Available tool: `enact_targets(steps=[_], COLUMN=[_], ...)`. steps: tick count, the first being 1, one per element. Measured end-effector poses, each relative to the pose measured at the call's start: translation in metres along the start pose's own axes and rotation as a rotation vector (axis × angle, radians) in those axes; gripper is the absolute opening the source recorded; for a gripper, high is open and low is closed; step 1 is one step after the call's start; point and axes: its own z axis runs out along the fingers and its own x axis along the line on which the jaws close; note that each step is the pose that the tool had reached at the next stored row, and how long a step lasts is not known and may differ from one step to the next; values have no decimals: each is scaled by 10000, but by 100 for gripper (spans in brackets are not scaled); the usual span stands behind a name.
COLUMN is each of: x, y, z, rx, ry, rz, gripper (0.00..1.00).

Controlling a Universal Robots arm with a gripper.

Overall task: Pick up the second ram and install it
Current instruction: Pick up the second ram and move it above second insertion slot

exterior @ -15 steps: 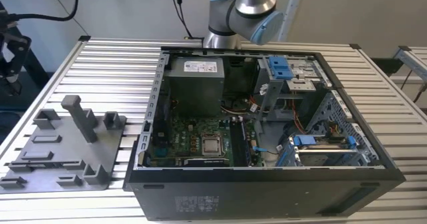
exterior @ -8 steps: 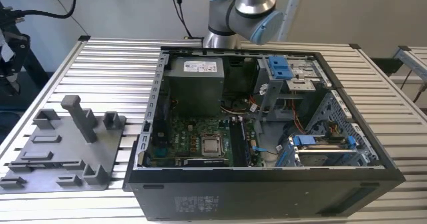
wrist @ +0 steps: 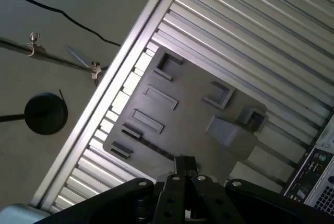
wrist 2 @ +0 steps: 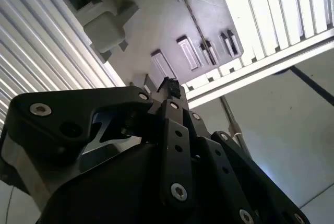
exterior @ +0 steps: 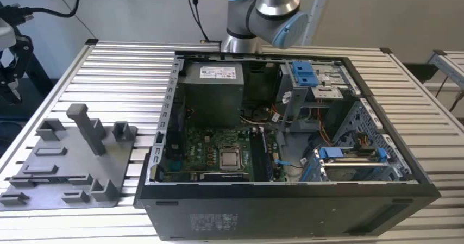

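Note:
In the first wrist view the second ram (wrist: 156, 149) is a dark slim bar standing edge-on in a slot of the grey fixture plate (wrist: 193, 104). The second wrist view has the same ram (wrist 2: 195, 23) as a thin dark line on the plate (wrist 2: 156, 20). My gripper (wrist: 185, 165) hangs well above the plate, roughly over the ram's end. Its fingertips are together with nothing between them, as the second wrist view of the gripper (wrist 2: 169, 87) also shows. The open computer case (exterior: 290, 203) with its green motherboard (exterior: 210, 151) lies at the exterior view's right of the plate (exterior: 65, 168).
A tall grey upright post (exterior: 87, 127) rises from the fixture plate among low holder blocks. Blue drive-bay clips (exterior: 305, 74) and cables fill the case's far side. The ribbed metal table (exterior: 123, 64) ends just beyond the plate, with floor, a cable and a stand (wrist: 46, 113) below.

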Motion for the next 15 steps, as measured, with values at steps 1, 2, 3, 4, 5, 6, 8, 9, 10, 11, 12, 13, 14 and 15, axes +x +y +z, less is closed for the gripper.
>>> enact_targets(steps=[1, 2, 3, 4, 5, 6, 8, 9, 10, 11, 12, 13, 14, 15], x=[0, 0, 0, 0, 0, 0, 0, 0, 0, 0, 0, 0, 0, 0], y=[0, 0, 0, 0, 0, 0, 0, 0, 0, 0, 0, 0, -1, -1], z=[1, 1, 2, 2, 2, 3, 4, 5, 5, 6, 7, 9, 10, 11], rx=[-3, -5, -7, -9, -11, -13, -17, -19, -21, -23, -25, -27, -29, -32], ry=[10, 20, 29, 37, 46, 53, 70, 77, 86, 93, 101, 109, 118, 130], rz=[-187, -361, -526, -685, -831, -975, -1284, -1425, -1572, -1724, -1880, -2035, -2208, -2396], gripper=[11, 11, 11, 11, 11, 11, 11, 11, 11, 11, 11, 11, 11, 11])
